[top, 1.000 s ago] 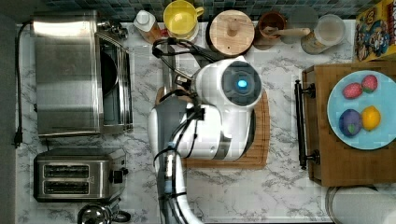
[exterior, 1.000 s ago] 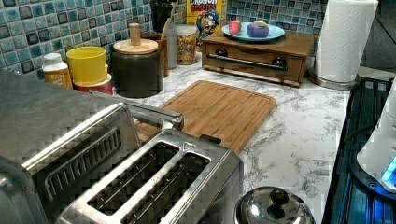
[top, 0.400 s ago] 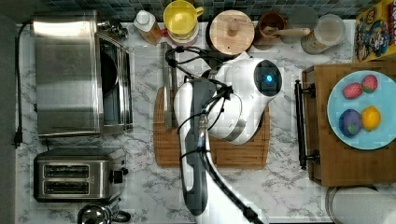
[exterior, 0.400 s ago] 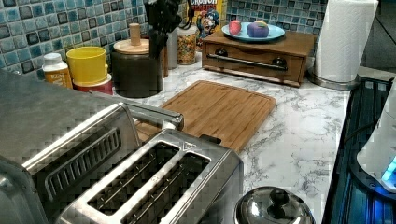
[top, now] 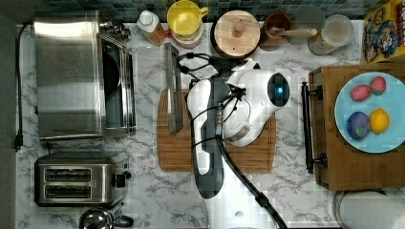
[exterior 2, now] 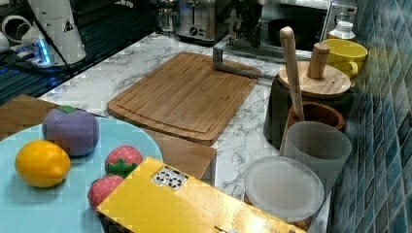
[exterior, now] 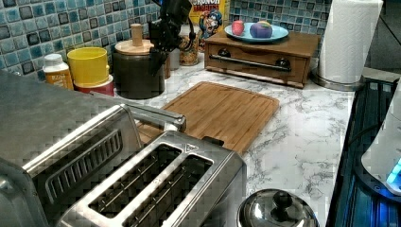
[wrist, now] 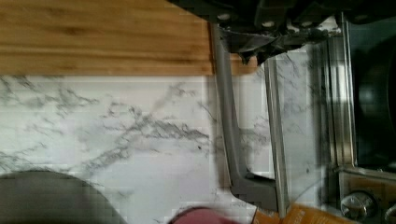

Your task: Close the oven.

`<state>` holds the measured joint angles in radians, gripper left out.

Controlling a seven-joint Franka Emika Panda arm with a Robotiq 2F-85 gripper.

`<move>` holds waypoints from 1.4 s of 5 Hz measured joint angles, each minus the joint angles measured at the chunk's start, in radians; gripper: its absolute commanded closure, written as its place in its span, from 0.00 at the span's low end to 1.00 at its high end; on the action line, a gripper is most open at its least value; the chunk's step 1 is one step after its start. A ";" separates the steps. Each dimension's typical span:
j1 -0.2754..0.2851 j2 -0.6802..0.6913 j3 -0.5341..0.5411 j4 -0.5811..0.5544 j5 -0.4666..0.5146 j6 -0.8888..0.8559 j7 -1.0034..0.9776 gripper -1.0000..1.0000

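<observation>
1. Gripper (wrist: 261, 46): it hangs empty above the counter, holding nothing. It is closed.
2. Directly below the gripper: the handle (wrist: 226, 107), a metal bar. The gripper appears to be clear of the bar, not touching it. It looks positioned here because the bar is the only graspable part of the door.
3. Just beyond the bar, on the side away from the cutting board (wrist: 93, 37): the glass door (wrist: 299, 116). It lies dropped flat on its hinge, so the marble shows through the pane.
4. Past the door: the oven (top: 67, 76), its dark cavity exposed. The task has not advanced; the door is fully open.
5. Behind the gripper in the left view: a dark canister (exterior: 135, 66) with a wooden lid, near enough to limit sideways travel.
6. Farther out, beside the oven: the toaster (top: 79, 177), not involved.
7. Probable next move: descend to the bar, catch it from below, then swing it up and toward the cavity along the hinge arc.
</observation>
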<state>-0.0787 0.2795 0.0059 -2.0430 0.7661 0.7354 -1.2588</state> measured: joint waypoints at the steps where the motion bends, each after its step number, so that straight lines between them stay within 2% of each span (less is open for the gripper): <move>1: -0.005 0.031 0.009 0.000 0.130 0.003 -0.077 1.00; 2: -0.005 0.074 0.028 0.012 0.143 0.022 -0.147 1.00; 4: -0.013 0.216 0.099 0.054 0.143 0.098 -0.163 1.00; 5: -0.019 0.239 0.116 0.073 0.143 0.090 -0.163 1.00; 6: -0.029 0.242 0.115 0.087 0.143 0.050 -0.163 1.00; 7: -0.012 0.263 0.065 0.113 0.143 -0.061 -0.163 1.00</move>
<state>-0.0909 0.5425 0.0709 -1.9297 0.9087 0.6743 -1.4219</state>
